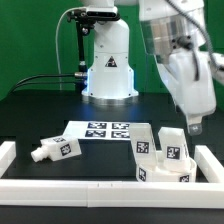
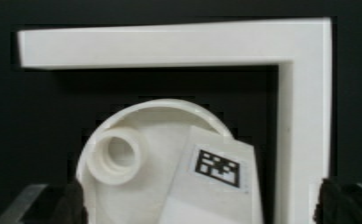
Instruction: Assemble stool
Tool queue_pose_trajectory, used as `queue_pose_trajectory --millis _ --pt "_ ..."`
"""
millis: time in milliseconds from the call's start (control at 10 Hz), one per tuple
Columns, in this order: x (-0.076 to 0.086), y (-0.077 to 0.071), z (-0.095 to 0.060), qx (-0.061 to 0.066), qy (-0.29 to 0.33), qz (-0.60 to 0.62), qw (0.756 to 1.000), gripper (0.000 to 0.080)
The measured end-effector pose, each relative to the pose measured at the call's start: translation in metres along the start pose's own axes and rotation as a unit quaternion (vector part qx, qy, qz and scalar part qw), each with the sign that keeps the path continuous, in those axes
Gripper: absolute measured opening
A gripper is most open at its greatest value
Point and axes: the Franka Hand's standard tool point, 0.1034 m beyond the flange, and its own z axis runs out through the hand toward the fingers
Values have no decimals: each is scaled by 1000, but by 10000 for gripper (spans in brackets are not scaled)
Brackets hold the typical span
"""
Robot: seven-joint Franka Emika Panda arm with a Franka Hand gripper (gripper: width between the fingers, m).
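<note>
The stool's round seat (image 1: 160, 173) lies in the corner of the white frame rails at the exterior view's right front. A tagged leg (image 1: 172, 141) stands up from it, and another tagged white part (image 1: 144, 146) sits just beside. A loose leg (image 1: 55, 150) lies at the left. My gripper (image 1: 193, 124) hangs just above and to the right of the seat. In the wrist view the seat (image 2: 133, 125) shows a round socket (image 2: 121, 155) next to the tagged leg (image 2: 213, 170). The gripper (image 2: 204, 208) is open, its dark fingers (image 2: 62, 205) wide on either side, gripping nothing.
The marker board (image 1: 105, 129) lies in the middle of the black table. White frame rails (image 1: 100, 186) run along the front and both sides; their corner (image 2: 293, 50) sits just in front of and to the right of the seat. The arm's base (image 1: 108, 70) stands at the back.
</note>
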Motion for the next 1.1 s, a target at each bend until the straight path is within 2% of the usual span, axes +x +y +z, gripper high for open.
queue_pose_trajectory --millis 300,400,700,800,1000,1100 --pt "1 1 1 -3 3 -96 995 648" --pt "-3 2 -3 -25 24 -177 984 648" --pt "-7 -6 -16 -38 42 -365 929 648" --pt "-4 -8 -16 -35 51 -402 914 648" --pt "-2 -7 -16 -38 49 -446 893 648" --pt "-2 -7 -16 -43 49 -498 864 648"
